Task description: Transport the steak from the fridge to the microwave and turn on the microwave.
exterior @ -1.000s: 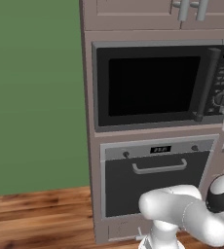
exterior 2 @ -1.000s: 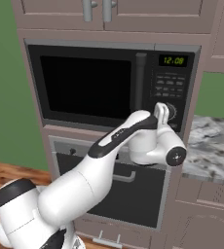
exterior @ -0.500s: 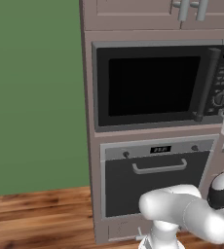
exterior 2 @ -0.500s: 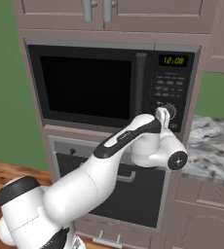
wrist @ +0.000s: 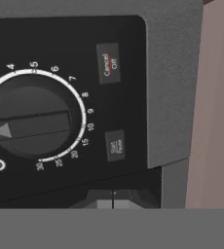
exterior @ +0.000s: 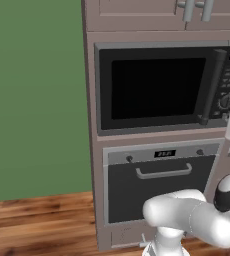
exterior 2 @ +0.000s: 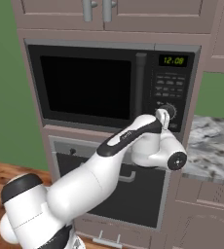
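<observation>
A: Item one, largest?

B: Tall brownish cabinet column [exterior 2: 204, 160], green wall to one side, wood floor below.

A: Built into it?

B: The microwave [exterior 2: 109, 87], grey, door shut, black window, dark vertical bar handle [exterior 2: 140, 82]. Under it, a dark oven [exterior: 159, 182] with a curved horizontal handle.

A: Beside the column?

B: A marbled counter [exterior 2: 214, 151], seen in the right base view.

A: The microwave's side panel?

B: Green digits [exterior 2: 173, 61] at top, button rows, then a round knob [wrist: 32, 115] ringed with minute marks. Two small buttons next to the knob: "Cancel/Off" [wrist: 108, 63] and "Start/Pause" [wrist: 115, 145] (lettering small but legible).

A: The arm's gripper?

B: Gripper [wrist: 113, 200] fully closed, tips together, holding nothing, just off the panel near the Start/Pause button.

A: The steak?

B: Cannot tell where it lies; the window is black.
</observation>
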